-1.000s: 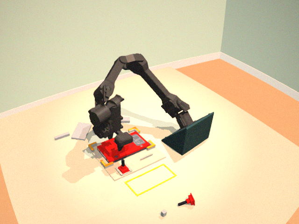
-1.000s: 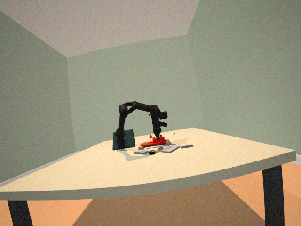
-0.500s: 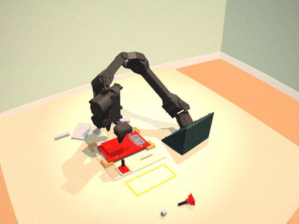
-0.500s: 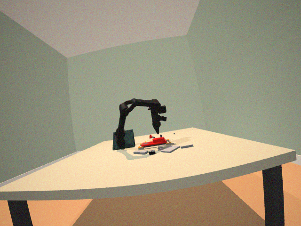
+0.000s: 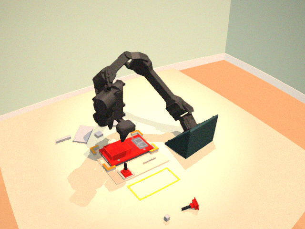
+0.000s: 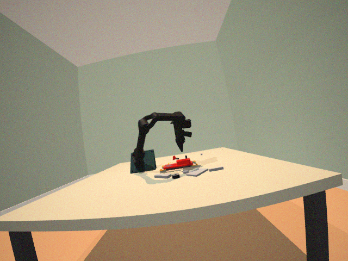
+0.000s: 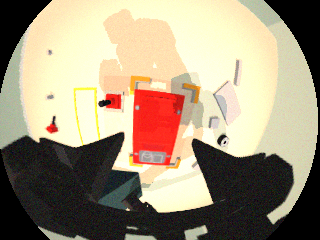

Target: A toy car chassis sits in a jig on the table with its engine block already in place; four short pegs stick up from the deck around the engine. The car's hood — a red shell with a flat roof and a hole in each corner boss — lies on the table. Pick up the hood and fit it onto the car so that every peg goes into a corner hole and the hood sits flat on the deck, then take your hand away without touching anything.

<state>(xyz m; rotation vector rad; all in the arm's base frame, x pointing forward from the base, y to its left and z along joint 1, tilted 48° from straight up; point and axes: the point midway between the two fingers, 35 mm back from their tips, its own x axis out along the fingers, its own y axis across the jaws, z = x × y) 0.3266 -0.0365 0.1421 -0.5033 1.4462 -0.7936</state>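
Observation:
The red hood (image 5: 117,150) (image 6: 183,161) (image 7: 158,119) lies on the car chassis (image 5: 146,148) inside the jig with orange corner brackets (image 5: 109,167). A grey part of the chassis (image 5: 139,142) (image 7: 152,156) shows beside the hood at the end nearer the arm's base. The tips of the pegs show at the hood's corners. My gripper (image 5: 118,135) (image 6: 180,148) (image 7: 159,139) is open and empty. It hangs a short way above the hood, fingers pointing down and clear of it.
A yellow outlined rectangle (image 5: 159,189) (image 7: 75,114) lies in front of the jig. A red stand with a black post (image 5: 126,172) stands beside the jig. A like piece (image 5: 192,205) lies on its side farther out, near a small grey cube (image 5: 167,217). Grey plates (image 5: 82,133) lie behind. A dark teal panel (image 5: 194,140) stands at the arm's base.

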